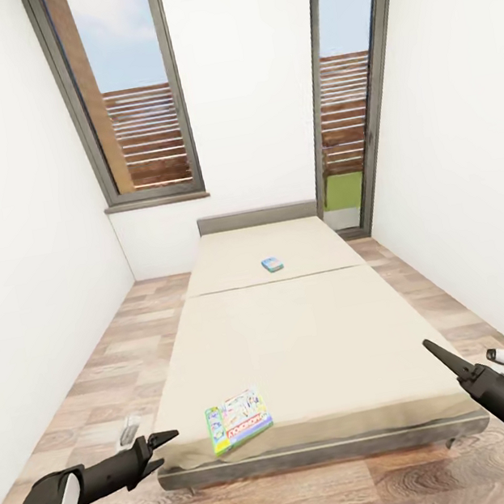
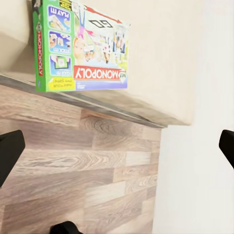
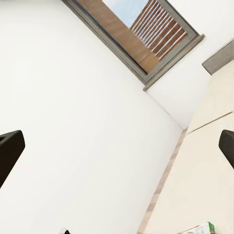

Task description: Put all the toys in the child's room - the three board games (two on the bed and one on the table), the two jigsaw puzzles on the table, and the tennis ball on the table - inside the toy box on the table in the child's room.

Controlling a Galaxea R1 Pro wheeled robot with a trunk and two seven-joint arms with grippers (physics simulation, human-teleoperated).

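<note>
A bed [image 1: 299,334] with a beige mattress fills the middle of the room. One board game [image 1: 239,420], green-edged with cartoon print, lies flat near the bed's front left corner. A second, smaller blue board game [image 1: 272,264] lies farther back on the mattress. My left gripper [image 1: 161,452] is open and empty, low beside that front corner, a little left of the near game. The left wrist view shows this game [image 2: 80,48] at the mattress edge, beyond the spread fingers. My right gripper [image 1: 437,354] is open and empty over the bed's front right corner. The table, toy box, jigsaw puzzles and tennis ball are out of view.
White walls [image 1: 21,241] close in on both sides, leaving narrow strips of wooden floor [image 1: 99,368] along the bed. A tall window [image 1: 131,92] and a glass door [image 1: 348,88] stand behind the headboard. Floor runs along the bed's foot in front of me.
</note>
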